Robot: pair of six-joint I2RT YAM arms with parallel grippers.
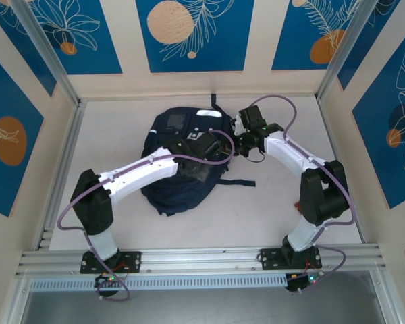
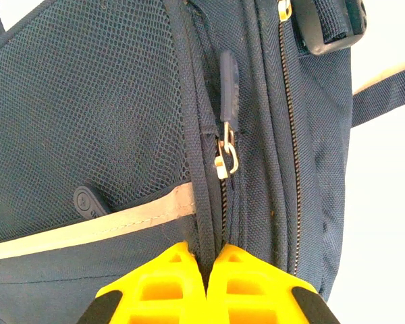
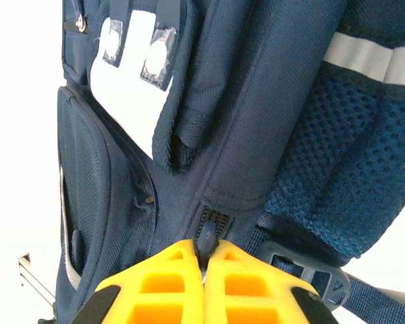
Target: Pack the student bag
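1. White table [image 1: 256, 216] under it all, flat ground within reach of both arms.
2. Navy student bag [image 1: 169, 192] lying flat mid-table, top loop away from the arm bases. Likely laid so for access from either side.
3. Left pincer [image 2: 207, 260] clenched, yellow fingertips together on the bag's seam beside a zip track. Bag directly under and ahead of it, mesh pocket [image 2: 88, 101] off to one side. Probably an anchoring pinch, to keep the cloth taut.
4. Right pincer [image 3: 204, 255] clenched as well, apparently on the zip tab [image 3: 207, 233] at a zip's end. Bag right against the fingertips, white patch [image 3: 131, 81] further off. Seemingly a grip for drawing the zip along.
5. Tan stripe [image 2: 88, 226] across the pocket, just ahead of the left fingertips.
6. Metal slider [image 2: 225, 158] with its dark pull — near the left pincer, not touched by it.
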